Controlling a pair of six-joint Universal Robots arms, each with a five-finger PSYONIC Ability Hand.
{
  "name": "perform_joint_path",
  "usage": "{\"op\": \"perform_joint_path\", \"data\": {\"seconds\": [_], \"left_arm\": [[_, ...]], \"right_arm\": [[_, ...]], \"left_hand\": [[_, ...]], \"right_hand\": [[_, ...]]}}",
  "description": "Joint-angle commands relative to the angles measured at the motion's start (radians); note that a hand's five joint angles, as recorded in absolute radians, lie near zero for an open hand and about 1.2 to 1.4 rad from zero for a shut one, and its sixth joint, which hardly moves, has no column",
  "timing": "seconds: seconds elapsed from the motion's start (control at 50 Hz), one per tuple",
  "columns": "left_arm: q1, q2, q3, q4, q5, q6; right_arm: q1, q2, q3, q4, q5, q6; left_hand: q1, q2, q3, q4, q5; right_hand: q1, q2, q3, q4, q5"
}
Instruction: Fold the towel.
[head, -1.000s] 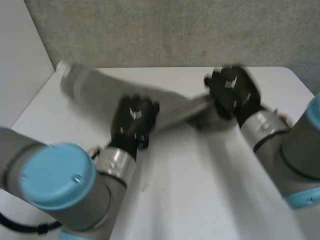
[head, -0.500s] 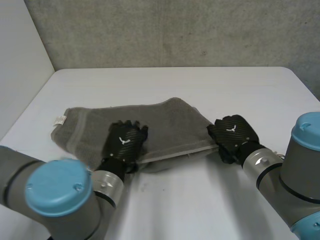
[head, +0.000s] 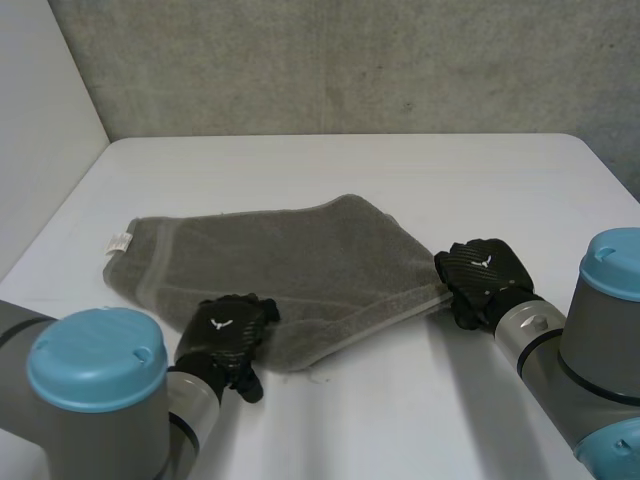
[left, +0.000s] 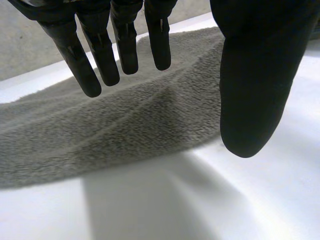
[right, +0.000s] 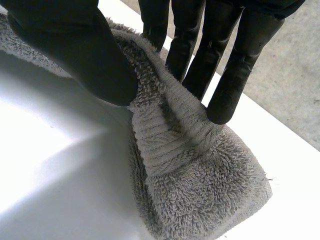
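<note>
While your right robot hand (head: 480, 275) is clamped on the towel (head: 290, 265), your left robot hand (head: 222, 335) holds nothing. You can see the grey towel lying flat on the white surface (head: 400, 170), across its middle and reaching toward the left edge, well short of the far edge. It looks doubled over, with a paler hem band (head: 370, 318) along its near side. A small white label (head: 118, 241) sits at the end nearest the surface's left edge.

Your right robot hand is at the towel's end toward the right edge of the surface. In the right wrist view the thumb (right: 75, 45) presses on one side of the bunched corner and the fingers (right: 227, 85) on the other. The cloth is pinched between them and puckers up under the palm.

Your left robot hand is at the towel's near edge, toward the near-left part of the surface. In the left wrist view its fingers are straight and stand apart from the thumb, with the towel lying below the fingertips. You cannot tell from these views whether they touch the pile.
</note>
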Motion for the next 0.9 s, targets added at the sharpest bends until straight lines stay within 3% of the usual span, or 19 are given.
{"op": "perform_joint_path", "data": {"seconds": [0.02,0.18,0.44,0.48,0.5,0.52,0.54,0.56,0.62,0.76,0.82,0.9], "left_arm": [[-0.03,-0.062,0.045,0.051,-0.009,-0.012],[-0.085,-0.167,0.129,0.094,-0.012,-0.022],[-0.089,-0.297,0.264,0.097,-0.012,-0.016],[-0.086,-0.323,0.287,0.12,-0.022,-0.015],[-0.086,-0.323,0.287,0.12,-0.022,-0.015],[-0.083,-0.33,0.296,0.144,-0.04,-0.012],[-0.083,-0.33,0.296,0.145,-0.04,-0.012],[-0.077,-0.329,0.296,0.172,-0.063,-0.006],[-0.065,-0.295,0.289,0.2,-0.098,-0.004],[-0.019,-0.117,0.21,0.163,-0.08,0.034],[0.022,-0.03,0.148,0.088,0.009,0.129],[0.067,-0.019,0.117,0.034,0.067,0.2]], "right_arm": [[0.001,0.0,0.004,0.0,0.001,0.006],[-0.002,-0.002,0.004,0.0,0.003,0.008],[-0.013,-0.007,0.004,0.002,0.004,0.006],[-0.013,-0.01,0.002,-0.001,0.007,0.005],[-0.013,-0.01,0.002,-0.001,0.007,0.005],[-0.013,-0.011,0.002,-0.001,0.009,0.005],[-0.013,-0.013,0.001,-0.001,0.01,0.0],[-0.013,-0.013,0.001,-0.001,0.01,0.0],[-0.016,-0.017,-0.004,0.003,0.012,-0.009],[-0.013,-0.031,-0.036,0.069,0.0,-0.103],[-0.007,-0.033,-0.074,0.198,-0.007,-0.24],[-0.005,-0.031,-0.108,0.284,-0.007,-0.31]], "left_hand": [[0.048,0.057,0.056,0.059,0.06],[0.182,0.191,0.191,0.194,0.195],[0.356,0.365,0.365,0.367,0.368],[0.607,0.616,0.615,0.618,0.619],[0.609,0.618,0.617,0.62,0.621],[0.835,0.844,0.844,0.846,0.847],[0.838,0.846,0.846,0.849,0.85],[0.968,0.977,0.976,0.979,0.98],[0.969,0.978,0.978,0.98,0.981],[0.969,0.978,0.978,0.98,0.981],[0.969,0.978,0.978,0.98,0.981],[0.969,0.978,0.978,0.98,0.981]], "right_hand": [[0.433,0.223,0.211,0.201,0.237],[0.433,0.223,0.211,0.201,0.237],[0.433,0.223,0.211,0.201,0.237],[0.433,0.223,0.211,0.201,0.237],[0.433,0.223,0.211,0.201,0.237],[0.433,0.223,0.211,0.201,0.237],[0.433,0.223,0.211,0.201,0.237],[0.433,0.223,0.211,0.201,0.237],[0.433,0.223,0.211,0.201,0.237],[0.433,0.223,0.211,0.201,0.237],[0.433,0.223,0.211,0.201,0.237],[0.433,0.223,0.211,0.201,0.237]]}}
